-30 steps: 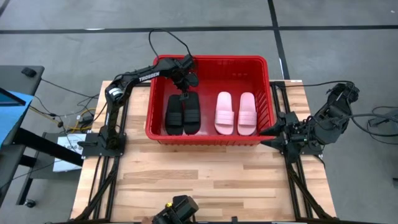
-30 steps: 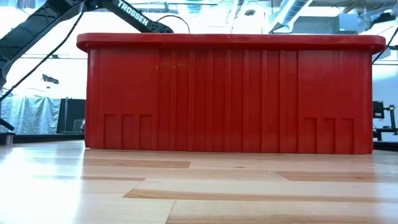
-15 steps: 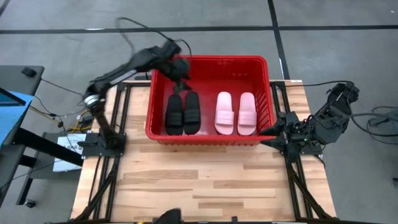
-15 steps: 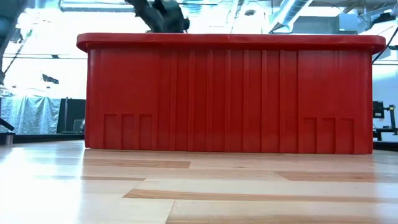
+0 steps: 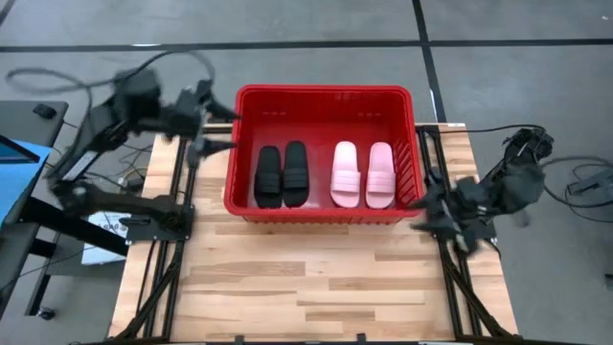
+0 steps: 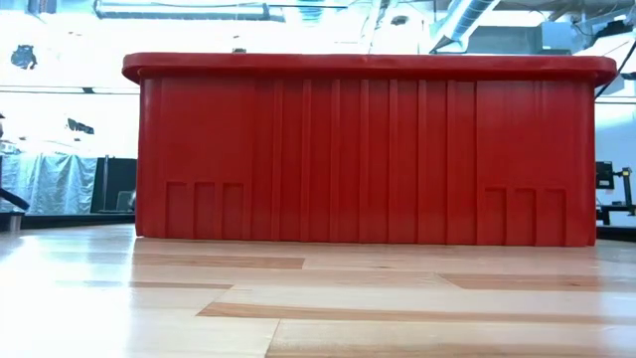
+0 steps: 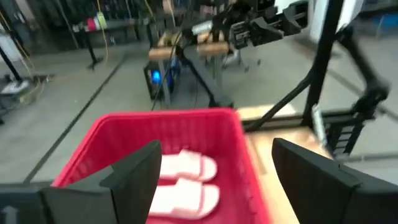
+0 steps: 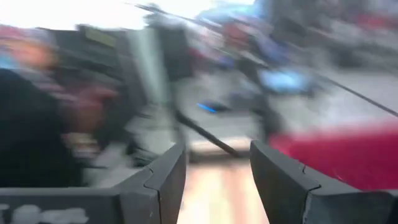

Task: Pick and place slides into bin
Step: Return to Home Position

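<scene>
High view shows us black slides and pink slides lying in the bin, left gripper and right gripper flanking it with jaws spread and empty; we fear a swing home could clip the rim and shove it

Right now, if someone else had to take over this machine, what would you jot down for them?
Left gripper: open, empty, outside the bin, off its left wall in the high view.
Right gripper: open, empty, at the right edge of the table, beside the bin.
Slides: the two black slides lie side by side in the bin's left half, and the two pink slides in its right half, all with straps up.
Done: all four slides are in the bin.
Left: probably only parking both arms at rest.
</scene>
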Motion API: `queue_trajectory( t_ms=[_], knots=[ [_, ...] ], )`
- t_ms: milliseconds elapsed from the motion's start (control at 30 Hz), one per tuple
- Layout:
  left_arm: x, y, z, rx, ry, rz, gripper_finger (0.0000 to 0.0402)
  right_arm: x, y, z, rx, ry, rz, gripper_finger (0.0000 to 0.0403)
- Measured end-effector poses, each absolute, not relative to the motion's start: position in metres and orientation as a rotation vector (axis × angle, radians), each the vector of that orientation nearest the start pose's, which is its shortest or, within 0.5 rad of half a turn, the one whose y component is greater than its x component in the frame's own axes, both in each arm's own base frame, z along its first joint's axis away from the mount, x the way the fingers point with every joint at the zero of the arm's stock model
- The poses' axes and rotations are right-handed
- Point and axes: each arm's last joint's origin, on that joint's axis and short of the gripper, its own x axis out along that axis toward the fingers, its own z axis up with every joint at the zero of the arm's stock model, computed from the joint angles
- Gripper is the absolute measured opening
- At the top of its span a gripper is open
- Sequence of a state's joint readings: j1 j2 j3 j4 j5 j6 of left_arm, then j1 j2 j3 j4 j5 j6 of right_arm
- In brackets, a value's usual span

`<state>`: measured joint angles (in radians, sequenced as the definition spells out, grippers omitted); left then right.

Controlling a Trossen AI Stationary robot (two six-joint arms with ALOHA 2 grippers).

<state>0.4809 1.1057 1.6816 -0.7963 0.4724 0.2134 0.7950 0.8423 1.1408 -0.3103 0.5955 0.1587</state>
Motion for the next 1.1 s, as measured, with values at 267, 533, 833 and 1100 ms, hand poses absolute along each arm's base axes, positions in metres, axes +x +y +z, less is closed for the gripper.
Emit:
queue_trajectory(
  t_ms=[267,533,833,1100],
  knots=[
    [0.105,0.032,0.429,-0.024,-0.009,0.036,0.0298,0.119,0.109,0.452,0.125,-0.218,0.927,0.0167],
    [0.078,0.02,0.346,-0.109,-0.107,0.054,0.0298,0.117,0.089,0.441,0.042,-0.088,1.261,0.0167],
    [0.064,0.016,0.296,-0.18,-0.13,0.079,0.0298,0.055,0.049,0.436,-0.063,-0.102,1.231,0.0169],
    [0.061,0.012,0.271,-0.185,-0.109,-0.029,0.0298,-0.003,0.021,0.41,-0.001,-0.153,1.206,0.0167]
  ],
)
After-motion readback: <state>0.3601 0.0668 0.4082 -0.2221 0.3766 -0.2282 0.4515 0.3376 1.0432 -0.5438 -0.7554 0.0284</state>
